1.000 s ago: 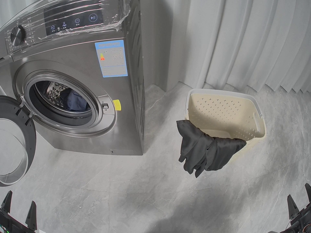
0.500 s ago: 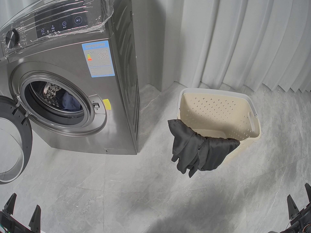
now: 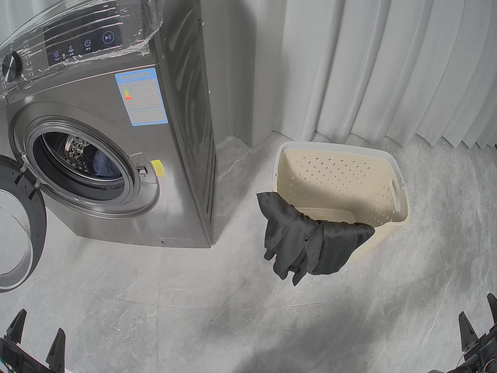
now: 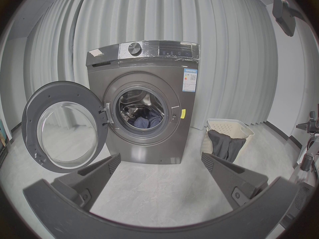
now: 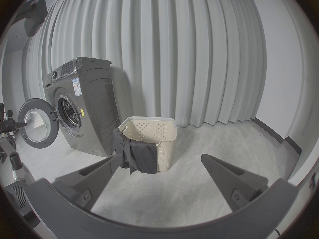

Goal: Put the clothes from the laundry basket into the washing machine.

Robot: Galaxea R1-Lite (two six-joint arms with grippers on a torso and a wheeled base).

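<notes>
While both arms sit low at the near edge of the head view, the left pincer [image 3: 37,332] and the right pincer [image 3: 476,312] each have their fingers spread wide, released and grasping nothing. They are well apart from each other, one at each lower corner, over the pale marbled floor [image 3: 207,296].

Farther out, a dark garment [image 3: 305,239] hangs over the near rim of the laundry basket [image 3: 336,147]. Most of its cloth spills down the outside of the near wall towards the floor, and one end rests along the rim. The basket is cream plastic with small perforations in its walls and stands upright on the floor, to the right of the washing machine [image 3: 176,130] and apart from it.

The grey washing machine stands to the left with its round door [image 3: 15,234] swung fully open to the left. Inside the drum [image 3: 72,148] lie blue clothes [image 3: 103,167]. A blue label [image 3: 141,97] and a small yellow sticker [image 3: 158,168] sit on the front panel, and clear plastic film [image 3: 145,6] covers the control panel along the top.

Behind the basket and the machine, white curtains [image 3: 388,53] hang in folds down to the floor.
</notes>
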